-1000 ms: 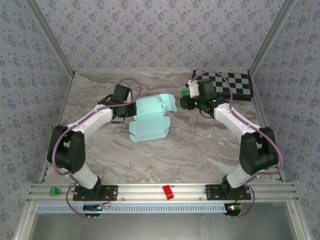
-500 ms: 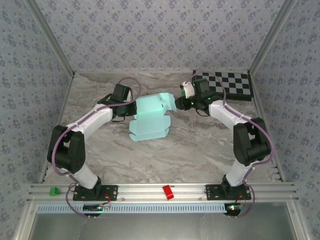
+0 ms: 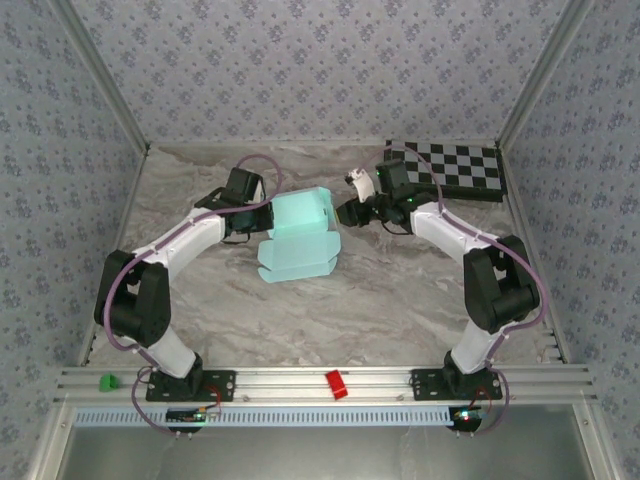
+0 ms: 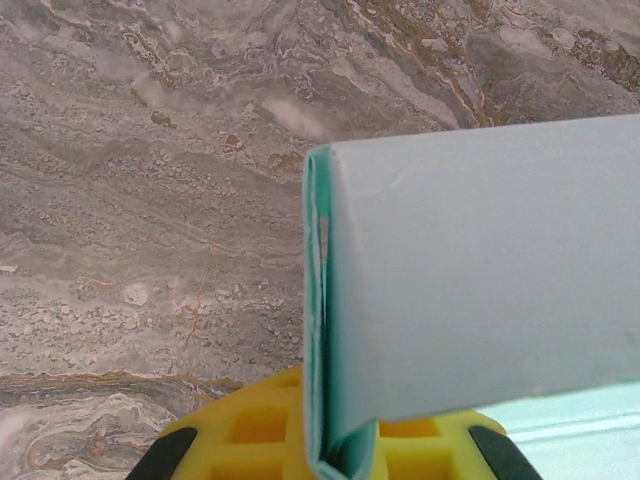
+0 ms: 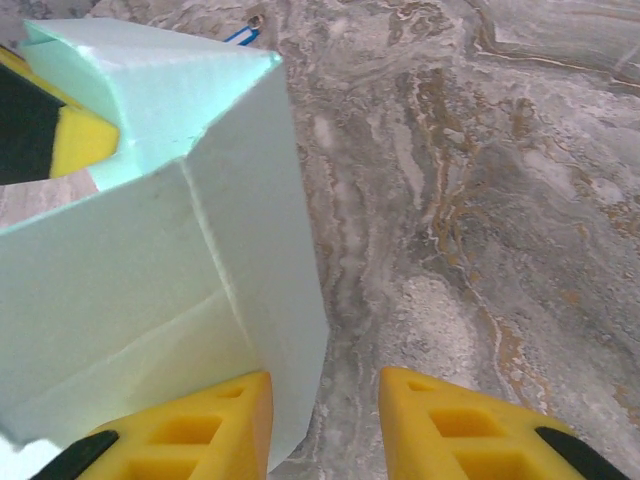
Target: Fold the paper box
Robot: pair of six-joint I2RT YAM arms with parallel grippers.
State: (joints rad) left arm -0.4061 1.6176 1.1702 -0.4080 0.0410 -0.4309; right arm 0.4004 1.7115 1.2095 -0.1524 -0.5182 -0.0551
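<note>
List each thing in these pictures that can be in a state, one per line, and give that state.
paper box: partly folded, one panel raised, not yet a closed box.
left gripper: shut, pinching an edge of the paper box.
right gripper: open, fingers apart at the box's raised panel, not clamped on it.
checkerboard: lying flat at the table's far right corner.

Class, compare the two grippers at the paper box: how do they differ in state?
The left gripper is shut, pinching an edge of the paper box; the right gripper is open, clamping nothing. The left is at the box's left side, the right at its right. Both have yellow fingers.
</note>
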